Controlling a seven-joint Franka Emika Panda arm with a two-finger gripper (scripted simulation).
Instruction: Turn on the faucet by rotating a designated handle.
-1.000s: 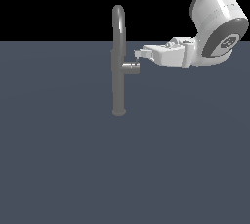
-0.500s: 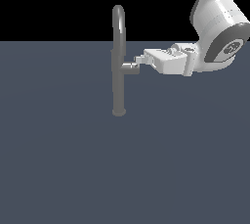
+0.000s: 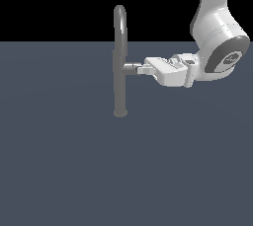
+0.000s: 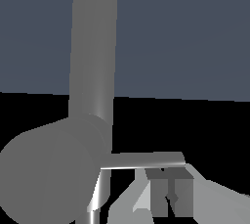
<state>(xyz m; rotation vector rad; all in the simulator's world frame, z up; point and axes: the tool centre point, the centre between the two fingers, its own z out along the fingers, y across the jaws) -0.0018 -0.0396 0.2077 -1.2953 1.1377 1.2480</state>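
We see a tall, slim grey faucet (image 3: 119,62) standing upright on a flat dark blue-grey floor (image 3: 74,170). Its round base rests on the floor, and its arched gooseneck top rises above the floor's far edge against a black background.

About halfway up the column, the handle (image 3: 131,67) sticks out sideways toward the exterior view's right. It is a short grey cylinder stub, much smaller than the column.

Our white robot arm (image 3: 217,37) comes down from the upper corner at the exterior view's right and bends toward the faucet. Its gripper (image 3: 143,68) reaches in level from the exterior view's right, and its fingertips meet the outer end of the handle stub. From this view we cannot make out a gap between the fingers.

In the wrist view, the faucet column (image 4: 95,47) fills the frame close up, with the rounded end of the handle stub (image 4: 49,174) large in the foreground. A thin lever rod (image 4: 141,159) runs out from the stub. The gripper's grey fingertips (image 4: 168,189) sit just beside the rod's far end, close together. We cannot tell whether they touch or clasp the rod, so we cannot tell whether the hand is clenched or released.
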